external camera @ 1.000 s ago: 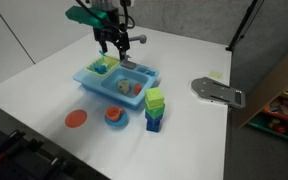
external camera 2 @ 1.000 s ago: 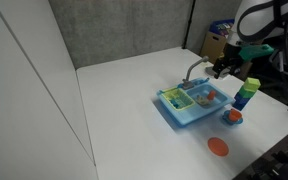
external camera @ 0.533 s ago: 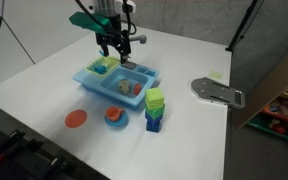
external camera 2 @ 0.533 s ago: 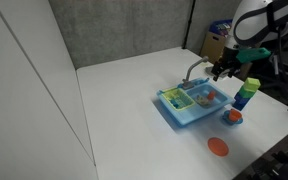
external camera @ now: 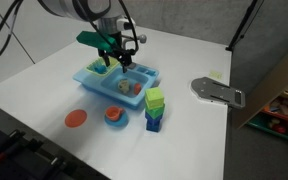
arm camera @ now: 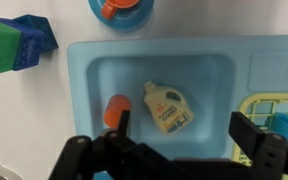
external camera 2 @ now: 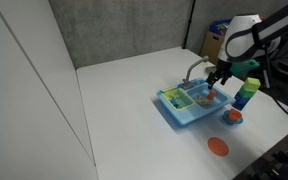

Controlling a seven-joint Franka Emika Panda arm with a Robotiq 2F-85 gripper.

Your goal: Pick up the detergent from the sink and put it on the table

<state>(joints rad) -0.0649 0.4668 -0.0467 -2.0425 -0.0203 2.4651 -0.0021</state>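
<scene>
The detergent (arm camera: 166, 106), a small whitish toy bottle with an orange label, lies flat in a basin of the light blue sink (arm camera: 84, 90). A small orange-red piece (arm camera: 115, 111) lies beside it. My gripper (arm camera: 180, 132) is open right above the basin, its dark fingers on either side of the bottle and clear of it. In both exterior views the gripper (external camera: 117, 62) (external camera 2: 217, 82) hangs low over the sink (external camera: 96, 84) (external camera 2: 174, 113), by the grey faucet (external camera 2: 192, 70). The white table (external camera: 44, 95) carries everything.
A yellow-green rack (arm camera: 276, 118) fills the sink's other compartment. A green-and-blue block stack (external camera: 154, 109), an orange-and-blue cup (external camera: 115, 116) and an orange disc (external camera: 75, 119) stand in front of the sink. A grey metal plate (external camera: 217, 91) lies near the table's edge.
My gripper has come down and shifted slightly towards the sink's basin, still open. The objects have not moved.
</scene>
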